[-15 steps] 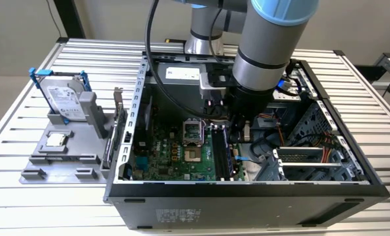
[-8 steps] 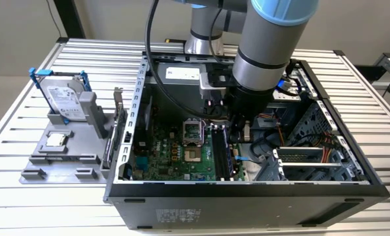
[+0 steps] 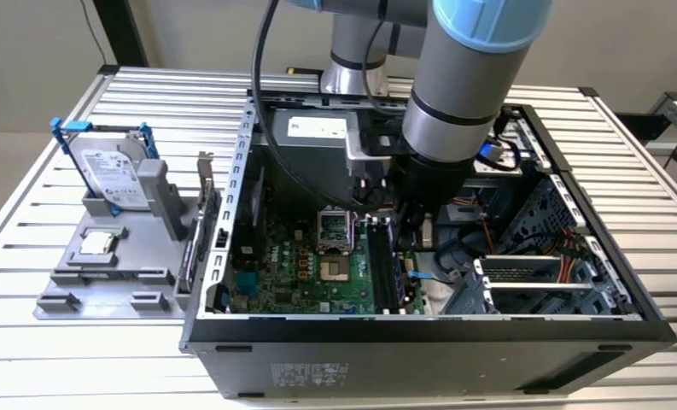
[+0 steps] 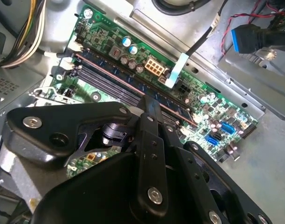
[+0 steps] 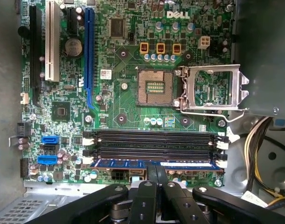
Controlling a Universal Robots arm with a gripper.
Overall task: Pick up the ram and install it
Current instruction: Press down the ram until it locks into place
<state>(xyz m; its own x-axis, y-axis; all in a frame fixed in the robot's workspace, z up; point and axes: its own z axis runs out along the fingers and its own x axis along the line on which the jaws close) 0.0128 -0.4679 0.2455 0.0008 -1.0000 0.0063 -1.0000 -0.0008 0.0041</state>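
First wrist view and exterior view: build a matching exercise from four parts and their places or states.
1 ram
2 hard drive
3 processor socket
4 silver chip

A open and empty
B upright in a blue frame
C flat on the grey tray
D along the outer edge of the memory slots

Pairs: 1-D, 2-B, 3-A, 4-C

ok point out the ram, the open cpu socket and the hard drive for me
ram (image 5: 154,164): first wrist view, on its blue top edge in the slot nearest the gripper.
cpu socket (image 5: 155,87): first wrist view, on its gold contact field.
hard drive (image 3: 113,175): exterior view, on its silver face.
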